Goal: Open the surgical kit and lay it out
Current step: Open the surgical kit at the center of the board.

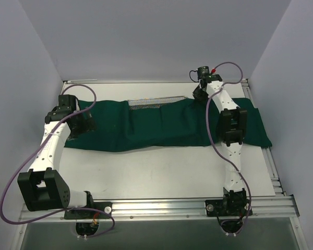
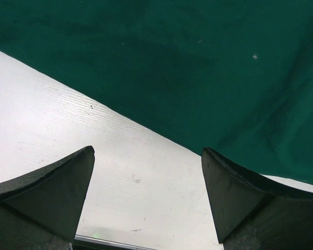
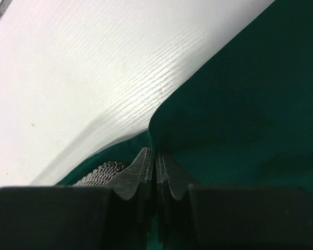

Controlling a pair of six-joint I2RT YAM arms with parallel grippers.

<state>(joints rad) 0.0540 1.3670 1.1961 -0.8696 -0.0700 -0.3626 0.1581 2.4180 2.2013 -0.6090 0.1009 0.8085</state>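
Note:
The surgical kit lies across the back of the table as a dark green cloth point(image 1: 161, 127) spread in a long strip. At its far edge a strip of the silver mesh tray point(image 1: 154, 102) shows; the instruments are hidden. My right gripper point(image 1: 198, 94) is at the cloth's far edge, just right of the tray. In the right wrist view it point(image 3: 155, 152) is shut on a raised fold of the cloth point(image 3: 240, 114), with the mesh point(image 3: 101, 172) just to its left. At the cloth's left end my left gripper point(image 2: 147, 150) hangs open over bare table, the cloth point(image 2: 198, 62) just beyond it.
The white table top point(image 1: 161, 172) runs between the cloth and the metal rail point(image 1: 161, 207) at the near edge. Grey walls close in the left, right and back. The right arm point(image 1: 232, 130) reaches over the cloth's right end.

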